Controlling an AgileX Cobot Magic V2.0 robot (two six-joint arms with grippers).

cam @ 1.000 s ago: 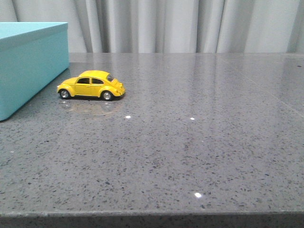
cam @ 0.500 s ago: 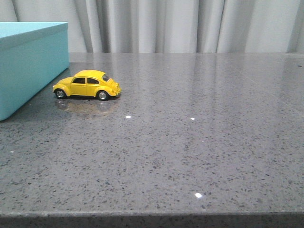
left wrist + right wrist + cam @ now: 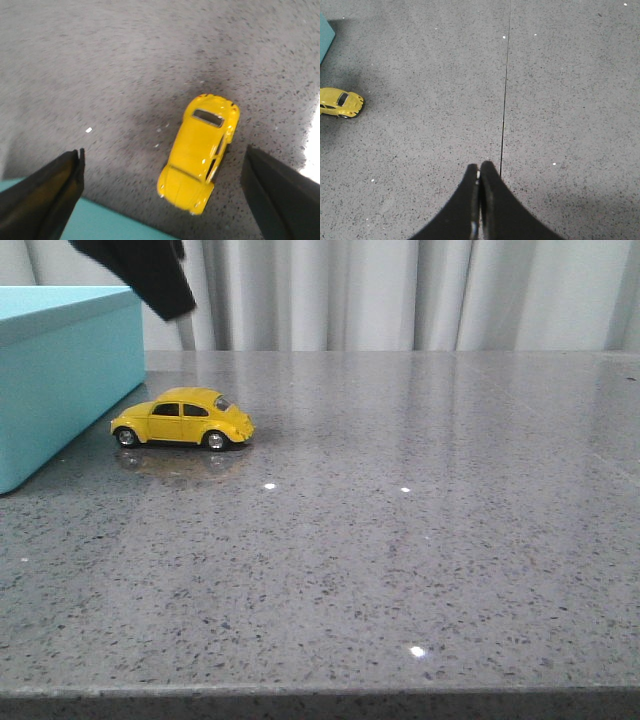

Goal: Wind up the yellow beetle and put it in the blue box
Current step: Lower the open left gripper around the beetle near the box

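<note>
Left gripper [image 3: 162, 192] hanging high at the far left, pointing downward, fingers [image 3: 42, 192] spread wide apart. Right gripper [image 3: 479, 172] hovering with fingertips pressing together, no gap showing between them.

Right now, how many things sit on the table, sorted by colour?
Yellow: 1, the toy car
Blue: 1, the box
Total: 2
</note>
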